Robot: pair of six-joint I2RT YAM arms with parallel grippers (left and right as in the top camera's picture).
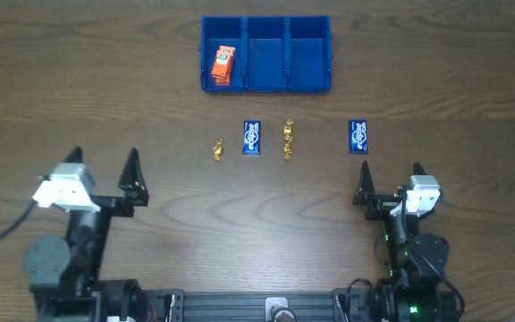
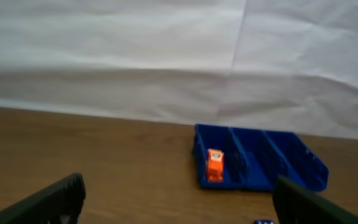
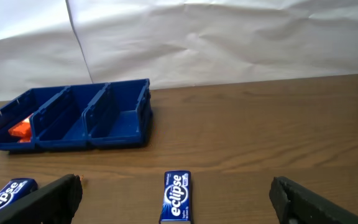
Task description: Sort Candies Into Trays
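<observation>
- Dark wood-grain worktop (image 1: 472,72); creased white sheet backdrop (image 3: 229,37) behind its far edge in both wrist views.
- Blue three-compartment tray (image 1: 266,88) sits at the far centre of the worktop, long side facing the arms.
- Orange candy packs (image 1: 223,64) lie in the tray's left-hand compartment as seen from above; exact count hard to tell. The middle and right compartments show bare blue floor.
- A row of loose candies lies on the worktop just in front of the tray, none touching it.
- Row from left to right: small gold-wrapped candy (image 1: 218,148), left blue gum pack (image 1: 252,137), gold-wrapped candy cluster (image 1: 288,140), right blue gum pack (image 1: 358,137).
- The small gold-wrapped candy is just beside the left blue gum pack. The cluster is elongated, pointing toward the tray; piece count unclear.
- The right blue gum pack is well apart from the cluster and just to the right of the tray's right end.
- Left pincer (image 1: 105,154) is at the near left of the worktop, fingers wide apart and holding nothing, well apart from the row. Its wrist view looks toward the tray.
- Right pincer (image 1: 391,168) is at the near right, fingers apart and holding nothing. The right blue gum pack lies near, ahead of it, centred between its fingers in its wrist view, not touching.
</observation>
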